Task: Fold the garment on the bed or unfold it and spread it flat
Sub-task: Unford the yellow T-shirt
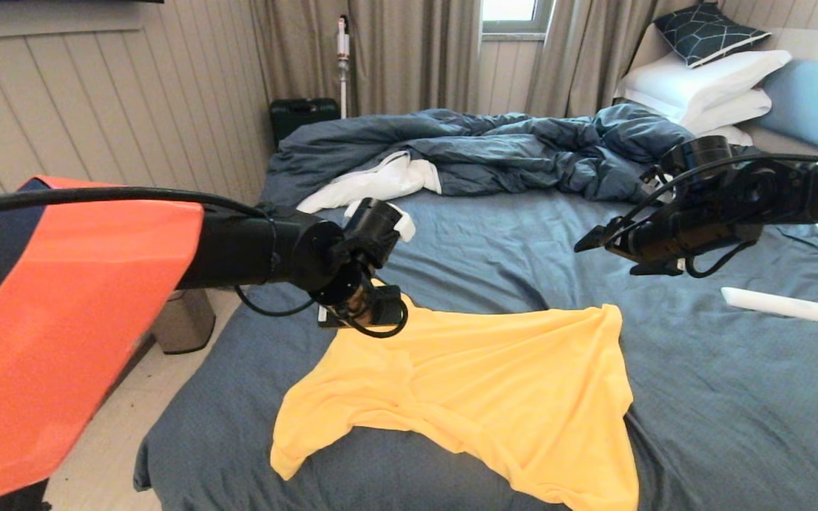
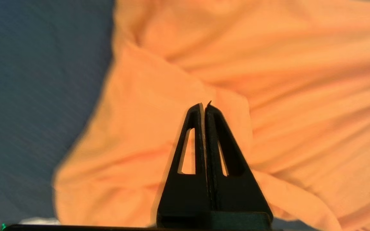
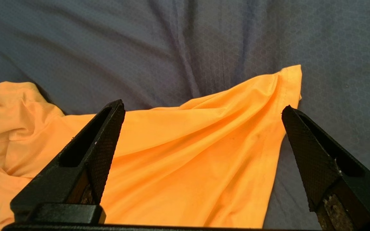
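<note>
The garment (image 1: 508,383), a yellow-orange T-shirt, lies rumpled on the near half of the bed (image 1: 721,397), one sleeve hanging toward the front left. My left gripper (image 1: 365,312) points down at its far left corner. In the left wrist view the left gripper (image 2: 204,106) is shut, its fingers pressed together, and the garment (image 2: 159,96) lies below the tips. My right gripper (image 1: 593,243) hovers open above the bed beyond the garment's far right corner. In the right wrist view the right gripper (image 3: 202,106) frames the garment (image 3: 198,154) below, apart from it.
A rumpled dark blue duvet (image 1: 494,145) with a white underside covers the far half of the bed, with white pillows (image 1: 700,85) at the headboard. A white bar-shaped object (image 1: 775,304) lies on the sheet at right. A bin (image 1: 185,319) stands on the floor at left.
</note>
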